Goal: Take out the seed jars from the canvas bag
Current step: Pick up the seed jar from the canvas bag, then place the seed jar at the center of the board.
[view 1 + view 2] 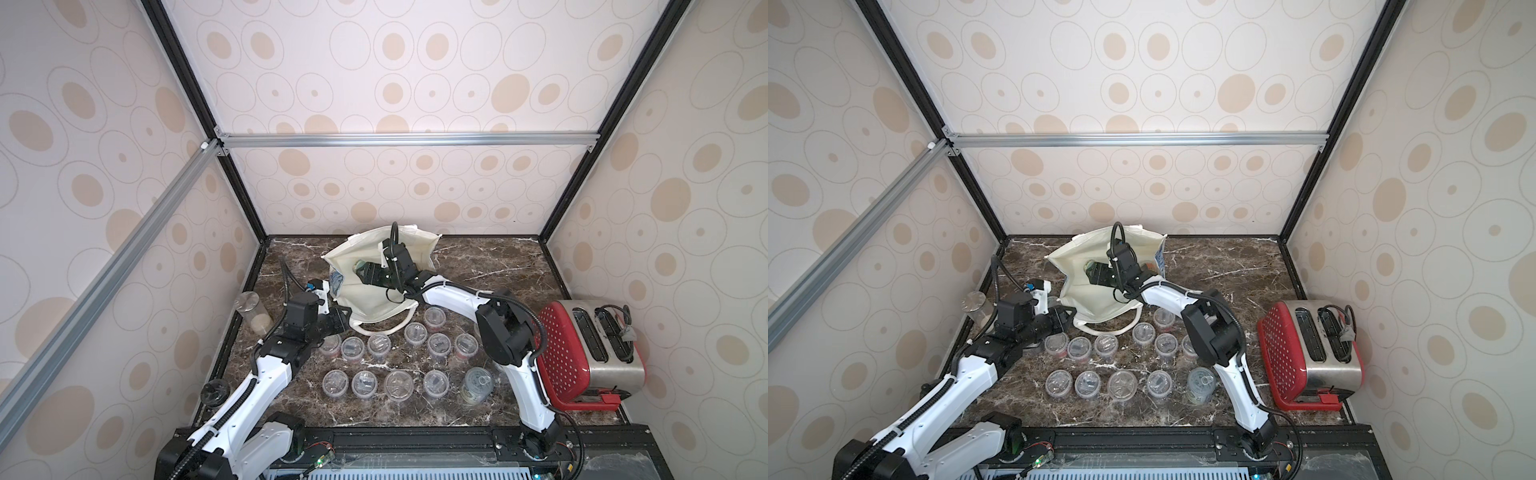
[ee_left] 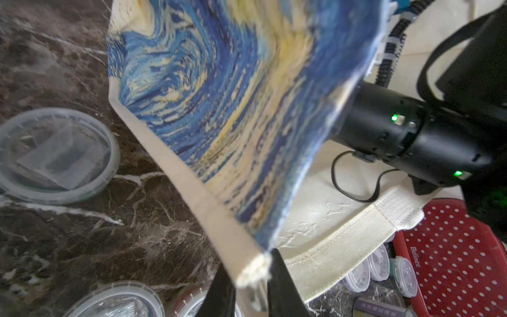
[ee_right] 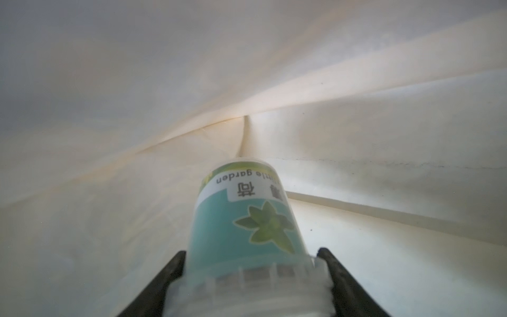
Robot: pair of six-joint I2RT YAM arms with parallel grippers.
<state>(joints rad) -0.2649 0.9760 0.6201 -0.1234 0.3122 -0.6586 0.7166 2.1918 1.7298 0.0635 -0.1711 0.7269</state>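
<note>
The canvas bag (image 1: 374, 291) (image 1: 1096, 295) lies open at the back of the marble table in both top views. My left gripper (image 2: 251, 277) (image 1: 344, 321) is shut on the bag's hem corner (image 2: 253, 270) and holds the printed side up. My right gripper (image 3: 252, 252) (image 1: 362, 271) reaches inside the bag. Its jaws press both sides of the lid of a teal-labelled seed jar (image 3: 247, 219) lying on the cream lining. Several other seed jars (image 1: 379, 345) (image 1: 1087, 383) stand in two rows on the table in front of the bag.
A red-and-steel toaster (image 1: 598, 353) stands at the right. A taller clear cylinder with beige grains (image 1: 252, 312) sits at the left edge. A wider ring-pull container (image 1: 478, 384) stands at the right end of the front row. Patterned walls close in three sides.
</note>
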